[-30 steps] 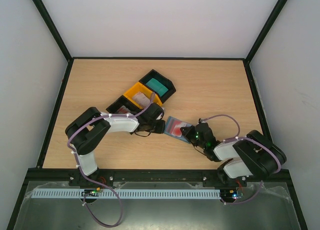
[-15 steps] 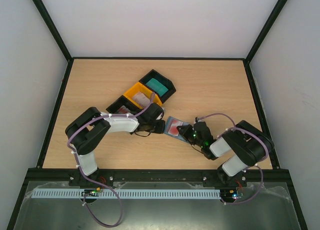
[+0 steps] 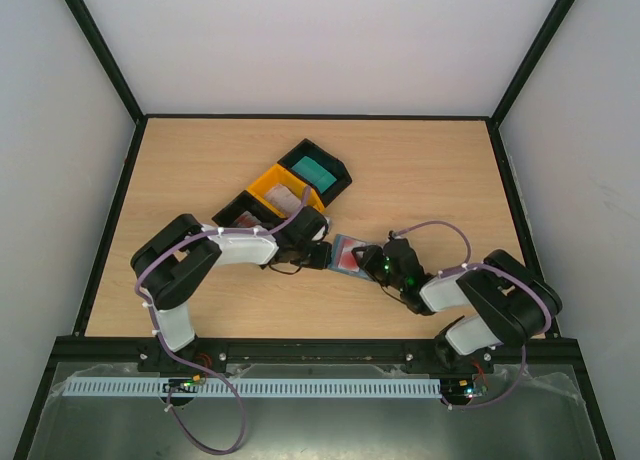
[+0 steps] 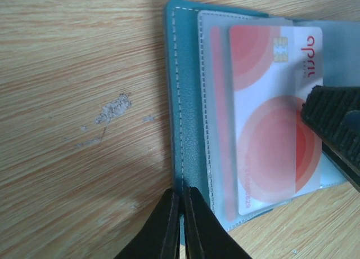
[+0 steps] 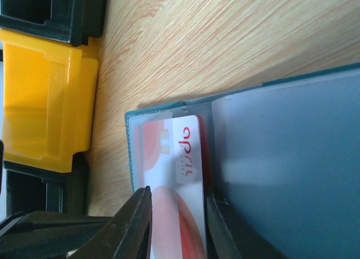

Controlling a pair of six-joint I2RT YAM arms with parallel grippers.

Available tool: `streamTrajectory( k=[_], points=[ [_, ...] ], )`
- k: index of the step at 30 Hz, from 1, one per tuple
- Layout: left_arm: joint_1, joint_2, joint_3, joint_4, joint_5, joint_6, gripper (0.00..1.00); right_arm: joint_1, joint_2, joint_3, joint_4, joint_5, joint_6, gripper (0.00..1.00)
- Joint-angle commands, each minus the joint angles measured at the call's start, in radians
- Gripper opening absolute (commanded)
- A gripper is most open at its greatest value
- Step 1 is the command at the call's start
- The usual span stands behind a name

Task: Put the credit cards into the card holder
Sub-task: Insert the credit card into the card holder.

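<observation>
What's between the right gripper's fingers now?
A white plastic credit card with red circles, lying on the open slate-blue folding card holder. The right wrist view shows it.

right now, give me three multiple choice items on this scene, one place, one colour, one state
1 The red-printed card lies: a in a tray; b on the open card holder; c on bare wood.
2 The middle tray is: a yellow; b red; c white.
3 The left gripper is: a wide open; b shut on the card holder's edge; c gripping a card.
Answers: b, the blue cover frames it; a, plainly yellow from above; b, its fingers pinch the cover.
</observation>
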State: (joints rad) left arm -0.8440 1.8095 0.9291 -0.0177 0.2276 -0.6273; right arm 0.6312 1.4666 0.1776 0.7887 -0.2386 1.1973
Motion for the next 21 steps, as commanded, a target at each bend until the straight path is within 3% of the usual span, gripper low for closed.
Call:
streamTrajectory(
  k=[1,7,13,18,21],
  points=[
    [-0.009,0.018,0.000,0.024,0.056,0.020,0.07,0.029,0.037,0.043,-0.196,0.057,-0.023,0.25],
    [-0.011,0.017,0.005,0.011,0.076,0.042,0.08,0.074,0.066,0.113,-0.278,0.103,-0.032,0.26],
    [-0.012,-0.003,0.017,-0.030,0.049,0.050,0.11,0.074,-0.047,0.124,-0.419,0.178,-0.044,0.40],
    [-0.011,-0.049,0.030,-0.078,-0.001,0.054,0.23,0.073,-0.249,0.172,-0.668,0.302,-0.100,0.62],
    [-0.010,-0.099,0.024,-0.100,-0.045,0.040,0.30,0.073,-0.356,0.211,-0.811,0.373,-0.141,0.67]
  ],
)
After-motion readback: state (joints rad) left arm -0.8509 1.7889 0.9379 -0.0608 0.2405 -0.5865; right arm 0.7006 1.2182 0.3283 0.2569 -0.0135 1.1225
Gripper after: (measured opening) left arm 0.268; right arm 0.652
